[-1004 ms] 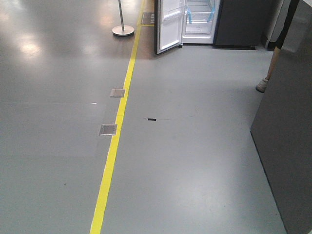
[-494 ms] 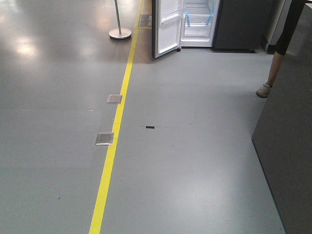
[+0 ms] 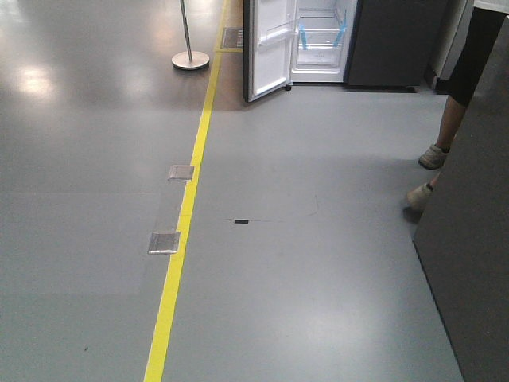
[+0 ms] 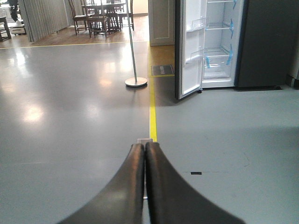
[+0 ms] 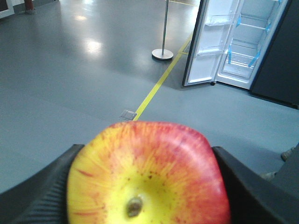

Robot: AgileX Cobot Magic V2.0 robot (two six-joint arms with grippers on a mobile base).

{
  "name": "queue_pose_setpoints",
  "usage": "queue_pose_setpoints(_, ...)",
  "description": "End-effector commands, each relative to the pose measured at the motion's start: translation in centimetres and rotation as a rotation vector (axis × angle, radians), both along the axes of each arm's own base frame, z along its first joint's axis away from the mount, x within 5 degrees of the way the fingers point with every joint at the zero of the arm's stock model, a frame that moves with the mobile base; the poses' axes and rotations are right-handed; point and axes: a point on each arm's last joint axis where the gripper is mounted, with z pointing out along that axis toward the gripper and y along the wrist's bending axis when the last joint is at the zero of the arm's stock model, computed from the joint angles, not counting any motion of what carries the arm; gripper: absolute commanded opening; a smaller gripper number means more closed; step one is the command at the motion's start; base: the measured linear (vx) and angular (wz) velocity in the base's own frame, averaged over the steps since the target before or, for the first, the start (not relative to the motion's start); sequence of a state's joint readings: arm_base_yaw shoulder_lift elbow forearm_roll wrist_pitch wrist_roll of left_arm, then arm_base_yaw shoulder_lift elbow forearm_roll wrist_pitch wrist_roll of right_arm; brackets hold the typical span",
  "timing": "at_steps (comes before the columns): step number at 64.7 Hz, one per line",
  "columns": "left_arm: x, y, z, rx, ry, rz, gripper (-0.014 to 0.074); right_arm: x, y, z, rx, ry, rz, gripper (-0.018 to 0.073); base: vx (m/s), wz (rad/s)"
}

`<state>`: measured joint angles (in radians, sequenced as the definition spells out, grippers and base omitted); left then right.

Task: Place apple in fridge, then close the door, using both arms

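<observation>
The apple (image 5: pixel 149 172), red with a yellow middle and a stem dimple, fills the bottom of the right wrist view. My right gripper (image 5: pixel 147 186) is shut on it, one black finger (image 5: pixel 42 196) at each side. In the left wrist view my left gripper (image 4: pixel 145 147) is shut with nothing in it, fingertips pressed together. The fridge (image 3: pixel 318 48) stands far ahead across the floor, its white inside and blue tape showing. Its door (image 3: pixel 266 48) is swung open to the left. Both also show from the wrists: the fridge (image 4: pixel 217 46) (image 5: pixel 247 42) and the door (image 4: pixel 191 51) (image 5: pixel 212 42). Neither gripper appears in the front view.
A yellow floor line (image 3: pixel 187 215) runs toward the fridge, with two metal floor plates (image 3: pixel 181 173) beside it. A stanchion post (image 3: pixel 191 60) stands left of the door. A person's legs (image 3: pixel 445 151) and a dark grey cabinet (image 3: pixel 469 263) are on the right.
The front view has advanced toward the fridge; the floor plates and black mark slid down the frame. The person at the right stepped in, and a second foot now shows.
</observation>
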<state>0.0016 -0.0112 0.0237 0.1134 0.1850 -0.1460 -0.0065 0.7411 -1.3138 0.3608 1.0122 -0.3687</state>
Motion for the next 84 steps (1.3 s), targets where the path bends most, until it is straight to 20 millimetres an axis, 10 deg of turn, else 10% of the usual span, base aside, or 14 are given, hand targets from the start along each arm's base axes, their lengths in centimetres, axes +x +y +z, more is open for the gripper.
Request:
queue_pose_setpoints(1,-0.14,-0.08,1.29,-0.008,-0.101,-0.009,-0.0006,-0.07,-0.06,1.28,0.026,-0.095,-0.015,0.0098,0.17,-0.04)
queue_pose_setpoints(84,-0.14,-0.08,1.29,-0.008,-0.101,-0.009,-0.0006,-0.07,-0.06,1.28,0.026,-0.095,-0.015,0.0098,0.14,-0.01)
